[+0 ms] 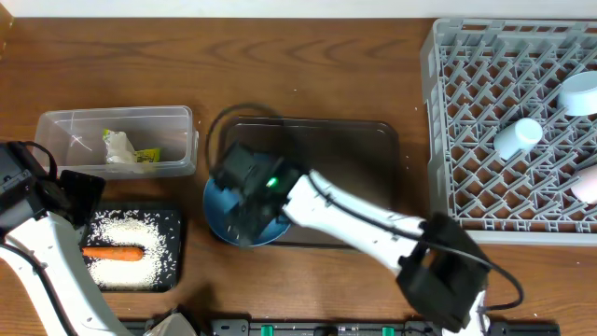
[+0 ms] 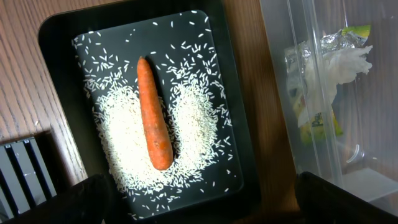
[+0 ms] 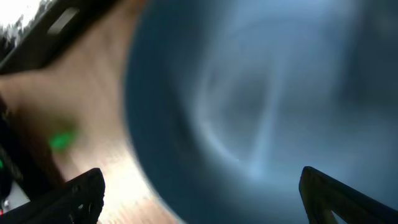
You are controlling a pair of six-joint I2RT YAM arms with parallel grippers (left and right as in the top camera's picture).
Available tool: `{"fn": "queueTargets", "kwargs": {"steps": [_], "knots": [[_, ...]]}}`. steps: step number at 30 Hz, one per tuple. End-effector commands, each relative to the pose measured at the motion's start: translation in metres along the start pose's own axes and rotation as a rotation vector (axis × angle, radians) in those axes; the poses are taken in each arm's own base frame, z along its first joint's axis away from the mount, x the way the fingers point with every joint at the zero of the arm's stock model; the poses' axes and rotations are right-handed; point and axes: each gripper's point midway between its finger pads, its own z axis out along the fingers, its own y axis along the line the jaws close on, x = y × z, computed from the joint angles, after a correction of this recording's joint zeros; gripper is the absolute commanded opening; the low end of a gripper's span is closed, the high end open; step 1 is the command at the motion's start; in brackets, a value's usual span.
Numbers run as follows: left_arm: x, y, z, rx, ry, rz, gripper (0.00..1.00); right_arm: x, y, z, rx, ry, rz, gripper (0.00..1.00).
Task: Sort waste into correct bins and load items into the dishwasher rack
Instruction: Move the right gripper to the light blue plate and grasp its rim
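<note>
Right now the move turns on our right gripper [image 1: 244, 201] and the dark-blue bowl [image 1: 216, 213]. The bowl lies directly beneath the gripper, at the near-left corner of the brown serving tray [image 1: 354, 149]. It is round, so no long axis sets the wrist angle, and any stretch of rim would serve. In the right wrist view the bowl's hollow [image 3: 261, 99] fills the picture, blurred. The gripper's two fingers stand wide apart at the bottom corners, with nothing between them. Whether a finger touches the rim, we cannot tell.

Our right arm reaches from the near-right corner of the table diagonally across the tray, wrist pointing down over the bowl. The dishwasher rack [image 1: 437, 112] lies well apart, along the table's right edge, so we judge that this arm, much the nearer, should carry the bowl there.

Our left gripper [image 2: 199, 199] hangs fully spread and empty above the black tray [image 2: 56, 37] at the table's near-left corner. There the carrot [image 2: 152, 115] lies lengthwise on the rice [image 2: 118, 143].
</note>
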Motion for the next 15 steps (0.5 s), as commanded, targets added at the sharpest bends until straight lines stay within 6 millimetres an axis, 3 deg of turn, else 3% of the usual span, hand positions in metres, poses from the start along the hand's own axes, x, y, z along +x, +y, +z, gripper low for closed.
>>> {"fn": "queueTargets", "kwargs": {"steps": [1, 5, 11, 15], "knots": [[-0.003, 0.0, -0.003, 0.002, -0.008, 0.001, 0.98, 0.004, 0.024, 0.012, 0.006, 0.013, -0.134, 0.99], [-0.003, 0.0, -0.003, 0.002, -0.008, 0.001, 0.98, 0.012, 0.03, 0.027, 0.05, 0.042, -0.168, 0.95], [-0.003, 0.0, -0.003, 0.002, -0.008, 0.001, 0.98, 0.021, 0.026, 0.045, 0.062, 0.086, -0.166, 0.72], [-0.003, 0.0, -0.003, 0.002, -0.008, 0.001, 0.98, 0.021, 0.025, 0.047, 0.063, 0.085, -0.165, 0.6]]}}
